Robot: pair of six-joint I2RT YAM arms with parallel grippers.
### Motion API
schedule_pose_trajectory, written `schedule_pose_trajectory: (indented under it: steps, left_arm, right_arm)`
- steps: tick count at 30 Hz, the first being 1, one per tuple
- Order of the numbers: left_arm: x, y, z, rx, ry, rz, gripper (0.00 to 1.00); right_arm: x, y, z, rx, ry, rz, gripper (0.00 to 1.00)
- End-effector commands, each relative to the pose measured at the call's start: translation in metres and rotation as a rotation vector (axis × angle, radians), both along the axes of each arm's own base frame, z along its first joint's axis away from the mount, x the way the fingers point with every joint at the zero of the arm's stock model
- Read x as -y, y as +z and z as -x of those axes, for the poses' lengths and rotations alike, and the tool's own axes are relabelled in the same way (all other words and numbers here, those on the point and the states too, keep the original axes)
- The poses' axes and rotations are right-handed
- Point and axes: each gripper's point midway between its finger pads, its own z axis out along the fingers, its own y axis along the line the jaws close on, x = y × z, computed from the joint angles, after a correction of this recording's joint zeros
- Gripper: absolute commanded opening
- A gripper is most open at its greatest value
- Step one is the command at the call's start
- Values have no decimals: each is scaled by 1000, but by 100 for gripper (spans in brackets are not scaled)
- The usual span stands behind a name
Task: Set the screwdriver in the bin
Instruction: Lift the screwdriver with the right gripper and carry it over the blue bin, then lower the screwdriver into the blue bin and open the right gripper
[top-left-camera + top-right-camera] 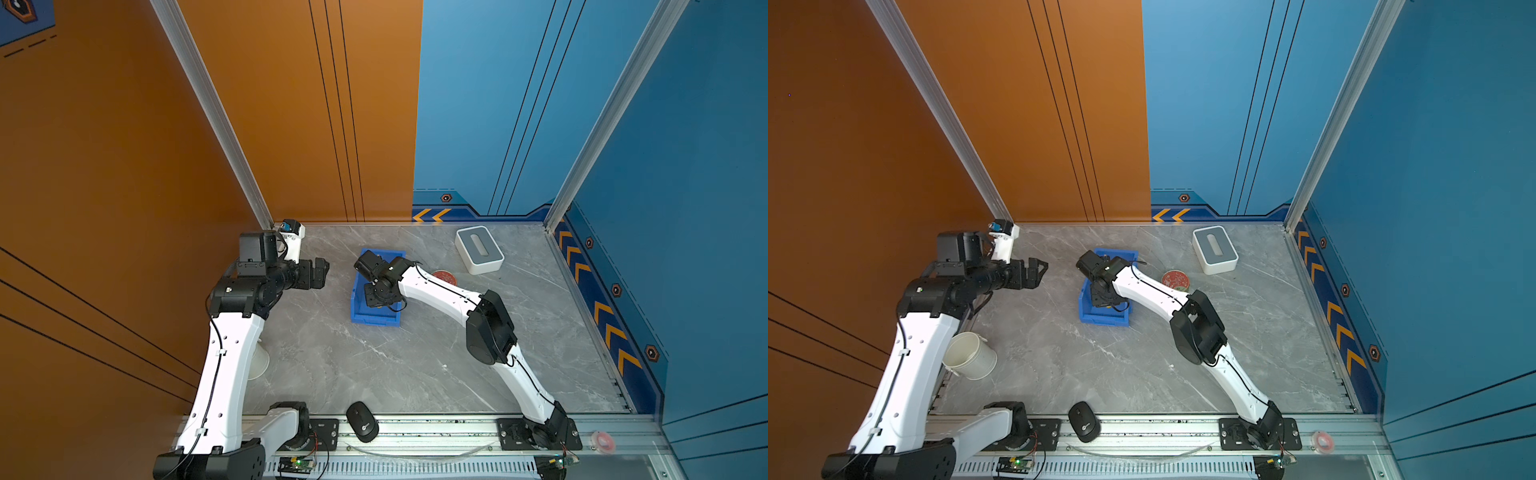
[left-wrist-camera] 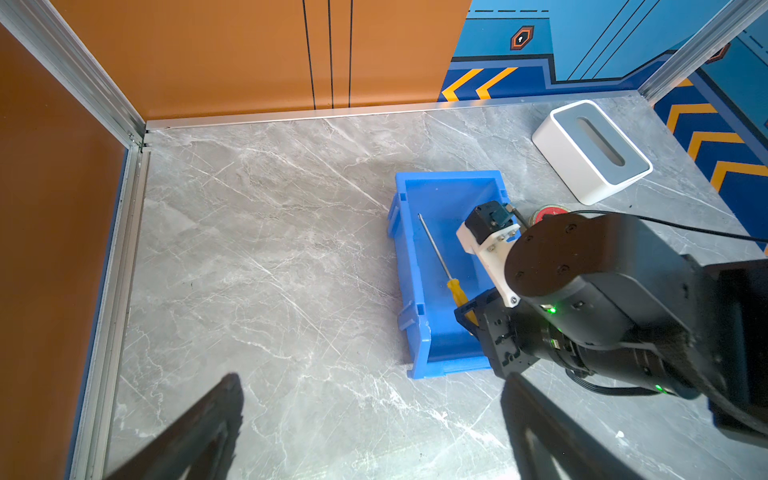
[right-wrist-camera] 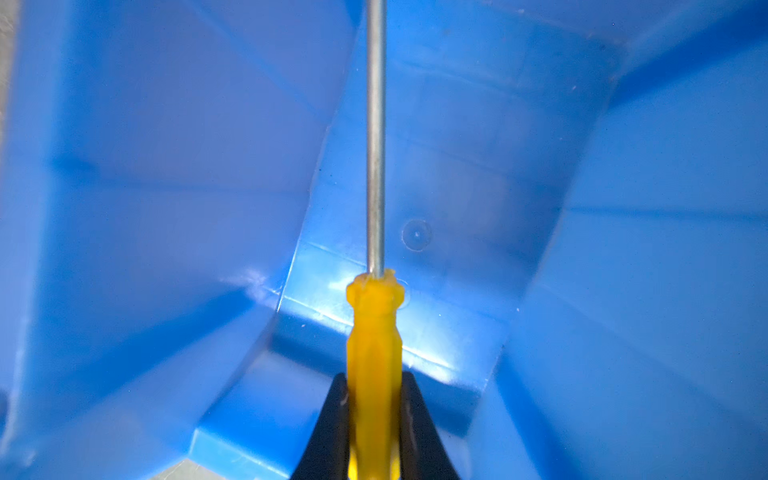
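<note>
The blue bin (image 1: 376,320) (image 1: 1104,319) stands mid-table. My right gripper (image 3: 374,380) reaches down into it and is shut on the yellow handle of the screwdriver (image 3: 374,332). The thin grey shaft points away from the jaws along the bin's floor. The left wrist view shows the screwdriver (image 2: 441,259) low inside the bin (image 2: 446,189), its handle end in the right gripper (image 2: 469,316). In both top views the right wrist hides the screwdriver. My left gripper (image 1: 322,272) (image 1: 1038,270) (image 2: 372,378) hovers open and empty, left of the bin.
A white box with a grey slotted top (image 1: 478,249) sits at the back right. A red round object (image 1: 444,276) lies just right of the bin. A white cup (image 1: 971,355) lies by the left arm. A black mouse (image 1: 362,421) rests on the front rail.
</note>
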Motion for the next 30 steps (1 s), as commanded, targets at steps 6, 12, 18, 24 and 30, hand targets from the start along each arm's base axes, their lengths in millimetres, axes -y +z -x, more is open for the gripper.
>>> schedule_pose_trajectory:
  steps: [6,12,18,24,30]
  left_arm:
    - [2,-3,1,-19,-5,29,98]
    - [3,-5,0,-27,-7,36,98]
    - [3,-6,1,-29,-9,37,98]
    - [3,-5,2,-26,-9,39,98]
    - [0,0,2,-9,1,23,98]
  right_arm:
    - [-11,-5,-9,-8,-24,-33,17]
    - [-15,-12,-10,-21,-26,-38,19]
    - [-16,-17,-8,-34,-25,-39,21]
    - [-19,-13,-6,-29,-21,-44,25]
    - [-18,-6,-7,-20,-20,-51,26]
